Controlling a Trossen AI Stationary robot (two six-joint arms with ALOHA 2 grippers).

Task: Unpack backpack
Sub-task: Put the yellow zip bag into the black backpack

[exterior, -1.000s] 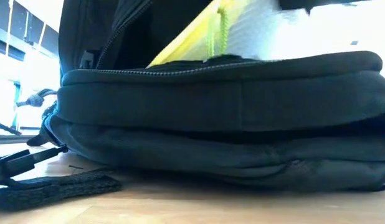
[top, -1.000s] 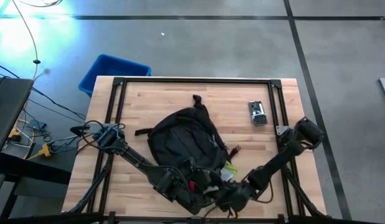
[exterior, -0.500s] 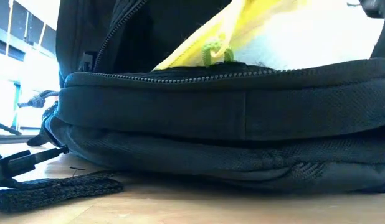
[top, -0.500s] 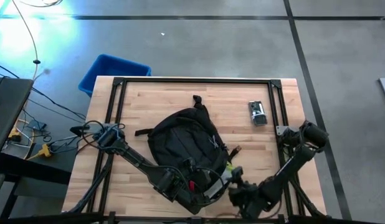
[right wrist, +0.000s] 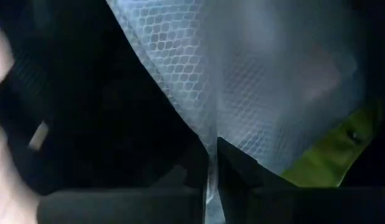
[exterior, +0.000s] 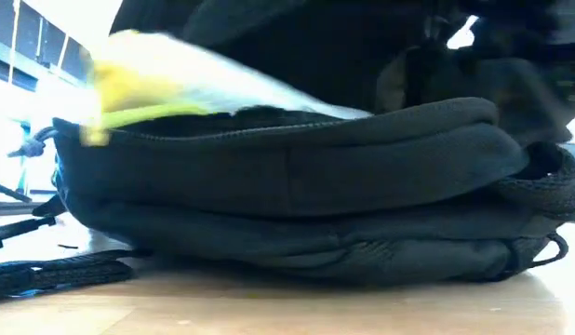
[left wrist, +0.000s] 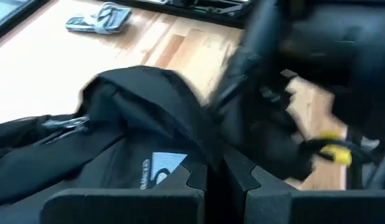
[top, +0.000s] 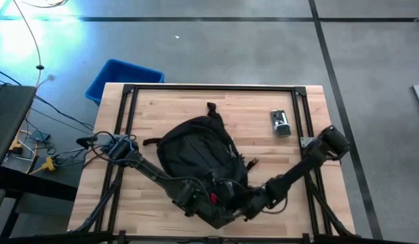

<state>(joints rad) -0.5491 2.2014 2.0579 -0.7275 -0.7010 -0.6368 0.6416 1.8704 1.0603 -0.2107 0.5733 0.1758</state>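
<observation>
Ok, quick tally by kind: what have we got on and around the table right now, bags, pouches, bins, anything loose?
Backpack: 1
Clear mesh pouch with yellow edge, pinched by the right gripper at the bag's opening: 1
Small loose item on the table, too small to identify: 1
Blue bin beside the table: 1
Total: 4

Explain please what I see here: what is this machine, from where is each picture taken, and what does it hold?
Two robot arms work at a wooden table. One picture looks down from above, one looks level across the tabletop, and two come from cameras on the wrists. A black backpack lies in the middle; a small packaged item lies apart. The right end effector is shut on a clear mesh pouch with a yellow edge, at the backpack's opening. The left end effector is shut on the backpack's fabric.
</observation>
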